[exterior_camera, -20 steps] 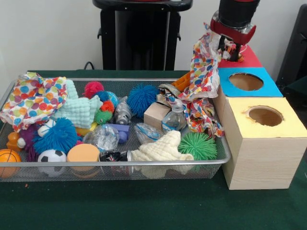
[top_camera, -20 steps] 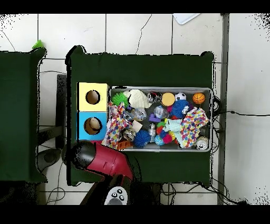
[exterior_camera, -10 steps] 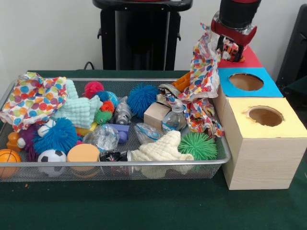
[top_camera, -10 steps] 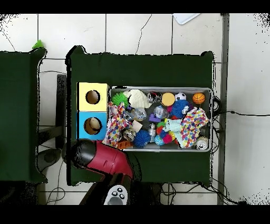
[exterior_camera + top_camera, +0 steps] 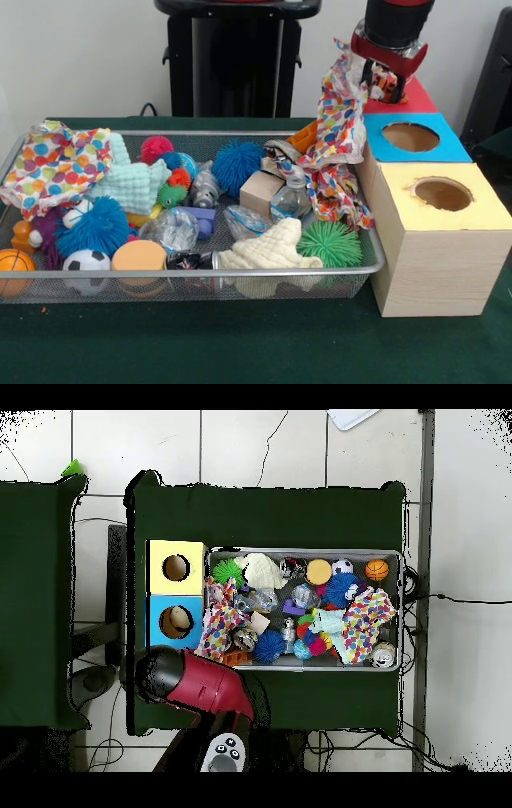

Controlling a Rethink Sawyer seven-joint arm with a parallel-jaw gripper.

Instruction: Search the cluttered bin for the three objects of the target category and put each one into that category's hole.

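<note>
- Three holed box tops stand beside the wire bin (image 5: 192,276): yellow box (image 5: 442,212) nearest, blue box (image 5: 412,138) next, red box (image 5: 400,98) farthest.
- Over the red box, the gripper (image 5: 386,80) is open beside a polka-dot cloth (image 5: 336,120).
- This cloth trails down into the bin, draped across clutter near a clear bottle (image 5: 290,200).
- Good practice, I judge: raise until the tail clears the rim, centre over the hole, then release so nothing snags.

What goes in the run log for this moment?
gripper: over red box, open | polka-dot cloth: draped over bin edge
</note>
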